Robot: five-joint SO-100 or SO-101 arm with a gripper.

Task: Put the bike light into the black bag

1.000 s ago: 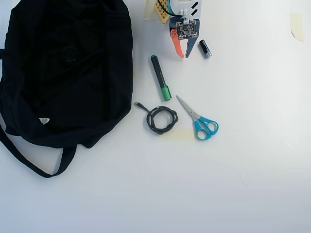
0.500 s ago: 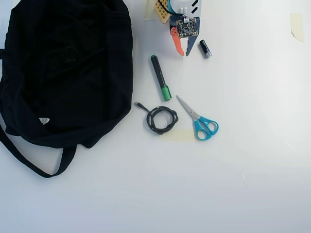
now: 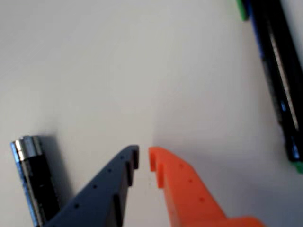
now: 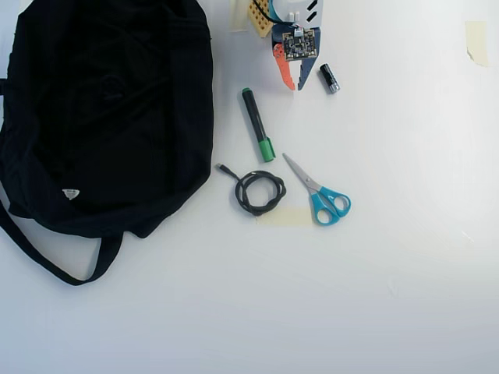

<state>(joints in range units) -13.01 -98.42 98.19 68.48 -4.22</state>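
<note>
Up at the top edge of the overhead view: gripper [image 4: 296, 87], tips pointing down the picture, orange finger on the left, dark blue on the right, circuit board showing on the wrist above

Pinched almost together in the wrist view [image 3: 144, 158], only a thin slit between the tips, nothing caught there, bare white tabletop [image 3: 94, 71] beneath

Just right of the blue finger in the overhead view: short black cylinder [image 4: 329, 78] with a silver tip, lying flat, close beside the finger but clear of it; same cylinder [image 3: 33, 184] at the lower left of the wrist view, silver end up

Below and left of the gripper: black marker [image 4: 256, 125] with a green end, lying nearly lengthwise down the picture; seen again [image 3: 279, 80] along the right edge of the wrist view

Further down: coiled black cable [image 4: 260, 192], one loose end trailing to the upper left; beside it on the right, scissors [image 4: 320, 195] with blue handles, blades closed and aimed up-left; pale tape patch [image 4: 285, 216] between and just below them

Filling the upper left: black bag [image 4: 109, 109], slumped flat, small white label [image 4: 71, 193] near its lower edge, long strap [image 4: 47, 261] looping out below

Well apart from the gripper, marker and cable lying between

Bike light: not made out in either view, so whereabouts impossible to tell

Another scrap of tape [image 4: 475, 39] at the far upper right
</note>
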